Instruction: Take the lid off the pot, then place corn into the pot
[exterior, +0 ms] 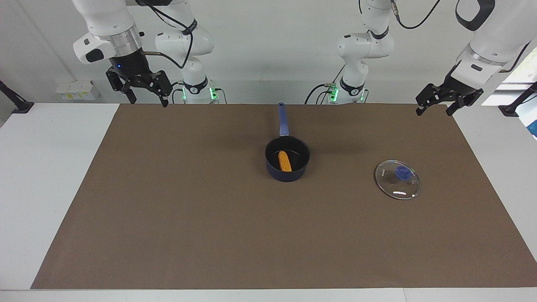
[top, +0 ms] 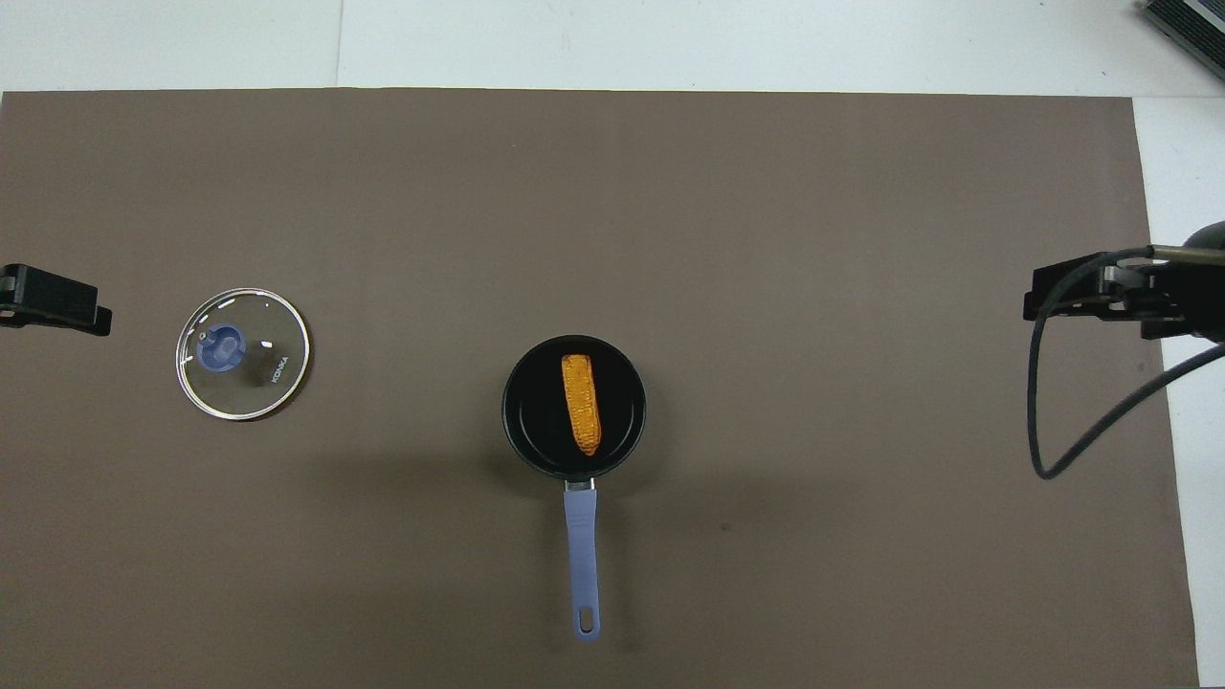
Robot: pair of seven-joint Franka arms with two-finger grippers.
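Grippers hang raised about midway between the counter's near and far edges, one at each end, both with nothing in them. The right gripper (exterior: 146,95) hangs over the middle of the brown mat's side at the right arm's end, its fingers spread wide apart and pointing down. The left gripper (exterior: 436,108) hangs over the middle of the mat's side at the left arm's end, its fingers also parted, with open air between them. In the overhead view only a dark finger of the left gripper (top: 53,299) shows at the frame's edge, and the right gripper (top: 1101,292) shows at the other edge with a black cable looping below it.

The pot stands a little nearer the robots than the grippers, around the middle of the mat. Its long blue handle (exterior: 283,119) points straight toward the robots and lies level above the mat. The pot is upright and uncovered. The corn (exterior: 285,161) lies inside it on the black bottom, lengthwise in line with the handle, its ends close to the pot's wall.

A little farther out, and well apart from the pot toward the left arm's end, the lid (exterior: 397,179) lies flat on the mat, blue knob (exterior: 402,172) up. Neither gripper touches it.
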